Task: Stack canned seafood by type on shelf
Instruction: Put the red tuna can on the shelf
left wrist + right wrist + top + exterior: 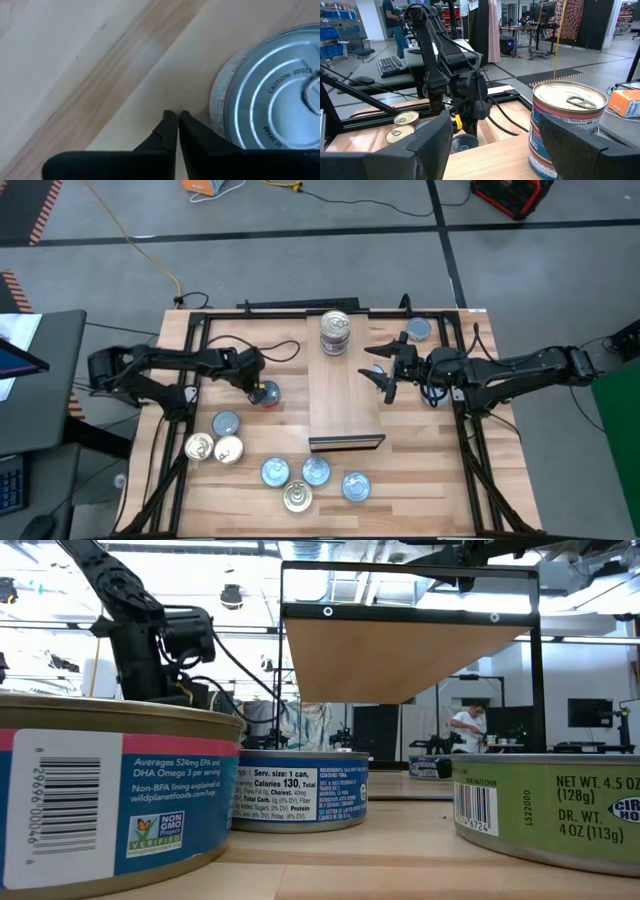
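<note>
Tin (270,95) sits on the tabletop (420,470) left of the shelf (345,395), and my left gripper (176,122) is right beside it, jaws clenched on nothing. Push down now and I'd likely shove it aside. Left arm reaches in low; right gripper (388,370) hovers over the shelf edge, jaws spread wide, near the stacked tins (335,332).

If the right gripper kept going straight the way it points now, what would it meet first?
Probably nothing close by. The right gripper, fingers open, points across the shelf toward the left gripper. The stack of cans sits off to one side of that line. Depth is unclear, so the margin is uncertain.
</note>
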{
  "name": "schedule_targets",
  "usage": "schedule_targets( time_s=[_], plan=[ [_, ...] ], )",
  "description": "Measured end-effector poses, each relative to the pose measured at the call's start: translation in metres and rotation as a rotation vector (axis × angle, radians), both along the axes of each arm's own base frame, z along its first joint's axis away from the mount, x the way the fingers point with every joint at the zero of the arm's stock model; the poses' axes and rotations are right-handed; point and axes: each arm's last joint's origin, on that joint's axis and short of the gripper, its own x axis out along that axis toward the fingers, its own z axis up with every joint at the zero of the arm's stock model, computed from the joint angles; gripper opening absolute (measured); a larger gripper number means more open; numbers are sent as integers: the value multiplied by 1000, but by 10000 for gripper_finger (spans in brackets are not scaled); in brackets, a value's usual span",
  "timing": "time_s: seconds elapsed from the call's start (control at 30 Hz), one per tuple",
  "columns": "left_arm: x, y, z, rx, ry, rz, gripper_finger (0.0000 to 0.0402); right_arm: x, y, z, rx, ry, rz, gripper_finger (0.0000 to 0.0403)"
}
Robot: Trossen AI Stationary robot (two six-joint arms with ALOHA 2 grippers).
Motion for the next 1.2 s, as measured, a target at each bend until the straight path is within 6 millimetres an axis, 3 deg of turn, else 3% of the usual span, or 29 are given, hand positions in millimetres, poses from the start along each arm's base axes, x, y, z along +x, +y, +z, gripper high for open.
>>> schedule_targets(
  time_s=[0.13, 0.37, 0.67, 0.8, 1.0, 1.2],
  plan=[
    [-3, 2, 8, 4, 5, -15, 2, 0, 0, -1, -2, 8, 0, 317],
    [-7, -4, 40, 3, -173, -7, 13, 0, 0, -1, -3, 8, 0, 317],
    [-3, -12, 38, 39, -148, -19, 111, 0, 0, 0, 3, -4, 0, 317],
    [0, -11, 36, 44, -148, -32, 133, 0, 0, 0, 3, -3, 0, 317],
    [5, -8, 24, 53, -99, -41, 115, 0, 0, 0, 3, -1, 0, 317],
    [7, -5, 22, 68, -85, -54, 44, 0, 0, 0, 3, 0, 0, 317]
  ],
)
